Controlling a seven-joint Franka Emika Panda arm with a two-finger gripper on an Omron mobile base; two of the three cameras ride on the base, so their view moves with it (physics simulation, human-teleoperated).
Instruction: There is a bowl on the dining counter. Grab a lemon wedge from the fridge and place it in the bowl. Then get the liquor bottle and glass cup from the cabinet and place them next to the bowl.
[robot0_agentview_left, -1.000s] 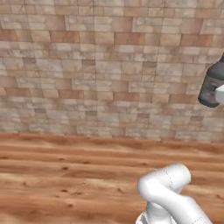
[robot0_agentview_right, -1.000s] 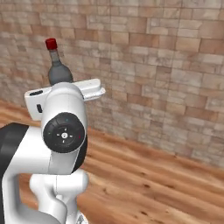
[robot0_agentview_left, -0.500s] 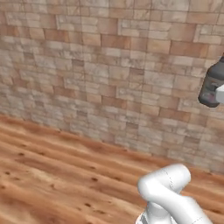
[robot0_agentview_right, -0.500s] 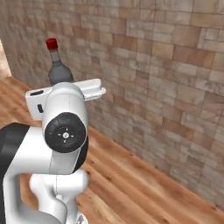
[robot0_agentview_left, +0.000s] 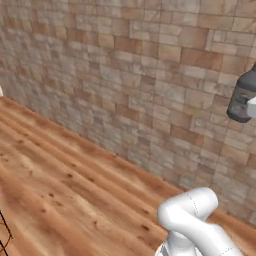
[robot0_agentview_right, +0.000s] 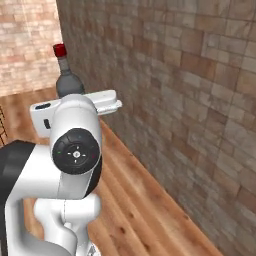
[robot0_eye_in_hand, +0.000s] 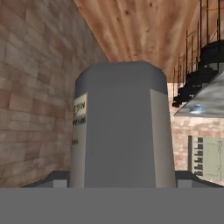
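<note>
Tool (robot0_eye_in_hand: 120, 181) closed around the liquor bottle (robot0_eye_in_hand: 119, 127), seen in the hand view as a wide grey body with a pale label strip on its left side, rising from the bottom centre of the frame between the two finger bases. Held rather than merely near, judging by how squarely the grey body sits between those bases.

Same liquor bottle in the right base view, upper left: grey shoulder, thin neck and red cap poking up behind the white arm (robot0_agentview_right: 75, 145), standing upright with its long axis vertical. In the left base view, at the right edge, upper middle: the dark body and rounded base of the bottle, carried high off the wooden floor (robot0_agentview_left: 60, 190).

Brick wall (robot0_agentview_left: 125, 75) running across both base views, plank floor below it. Bowl and counter visible at the right of the hand view, so the drop spot lies toward that side. Far end of the hand view, right side: dark metal bar stools and a pale counter edge.

Judged stage: bottle in transit, base probably travelling toward the dining table. Key relation for the coming move: bottle hanging upright in the tool, base downward, so a straight lowering beside the bowl should set it standing. Risk: a tall, top-heavy load tipping if released off level.
</note>
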